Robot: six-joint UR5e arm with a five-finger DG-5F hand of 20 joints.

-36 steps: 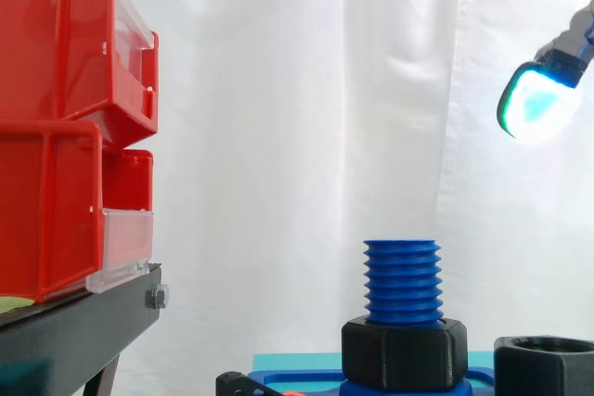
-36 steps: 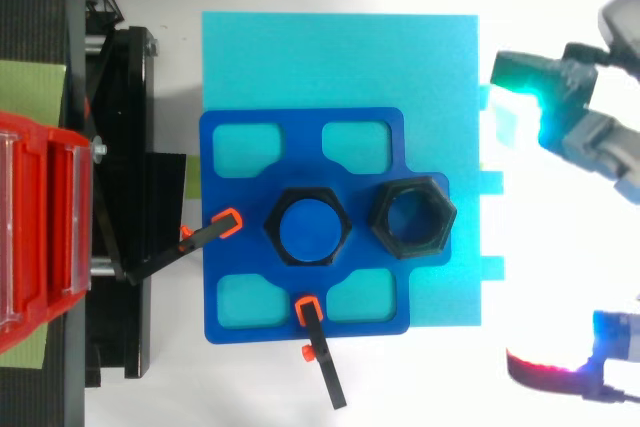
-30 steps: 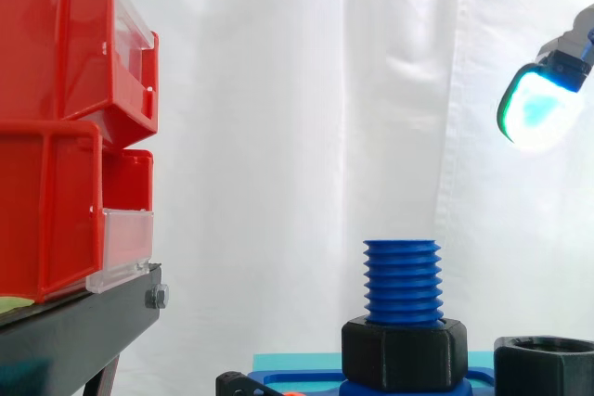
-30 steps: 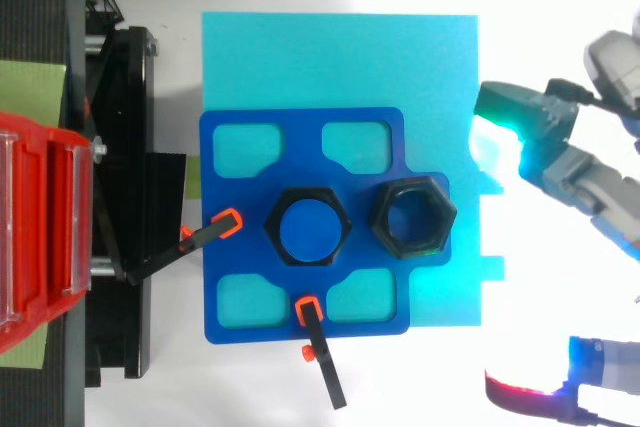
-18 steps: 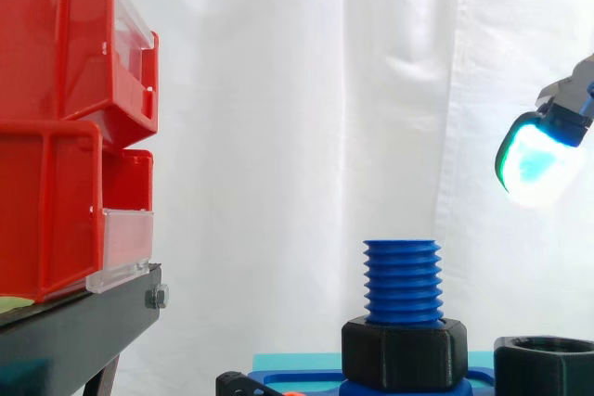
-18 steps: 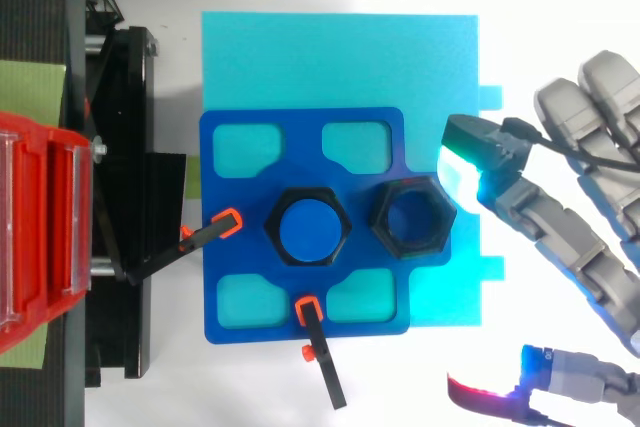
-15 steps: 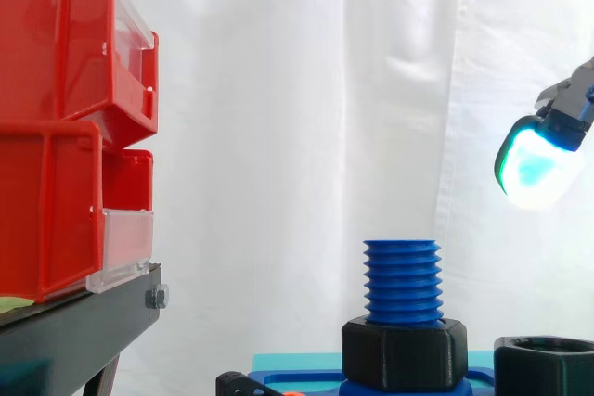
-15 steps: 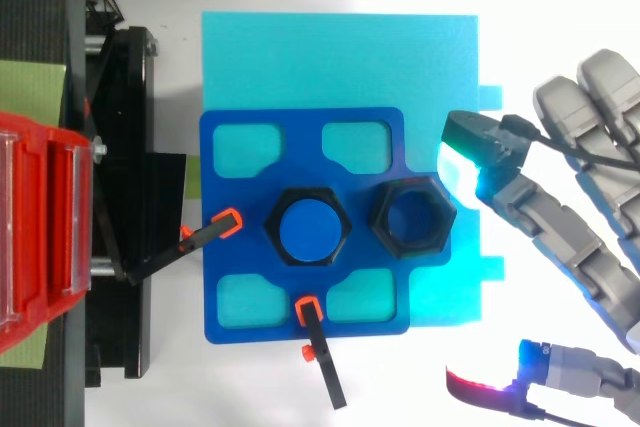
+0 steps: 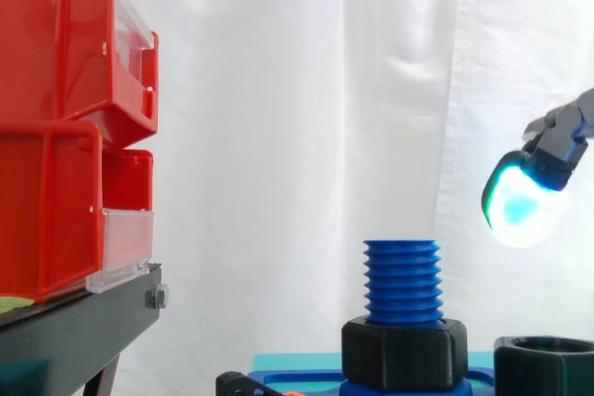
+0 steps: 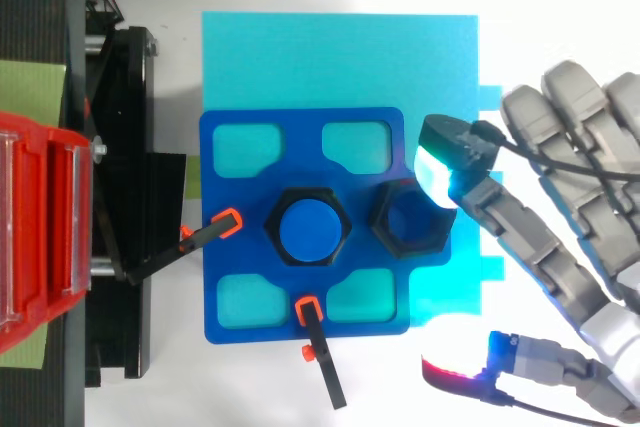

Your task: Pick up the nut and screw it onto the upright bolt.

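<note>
White curtain cloth [image 9: 278,90] hung behind the whole set-up. At the left stood the red bins [image 9: 56,118], stacked one above the other on a black stand [image 9: 79,331], with clear front panels on their open faces.

From above, a cyan sheet [image 10: 340,57] lay on the table just beside the stand. A blue plate [image 10: 228,237] with rounded cut-outs sat on the sheet, toward the stand side.

The hand [image 10: 560,237] reached in from the right of the top view. Its fingers were spread and nearly straight, closed on nothing. One fingertip [image 10: 435,162] glowed cyan-white and, seen from above, sat over the plate's right edge at the nut's upper right corner. In the side view that same fingertip [image 9: 518,206] hung well above the plate, clear of everything beneath it. The thumb [image 10: 455,377], glowing red at its tip, pointed toward the plate's lower right corner, off the plate.

The bolt [image 9: 402,280], blue and threaded, stood upright at the middle of the plate. A black hex collar [image 9: 404,350] ringed its base, and the threads above the collar were bare.

The nut [image 10: 412,219], black and hexagonal, rested flat on the plate with its bore facing up. It lay just beside the collar on the hand's side, with a narrow gap between them, and no finger was touching it.

Two clamps [image 10: 215,230], black with orange tips, pressed on the plate's left and lower edges.
</note>
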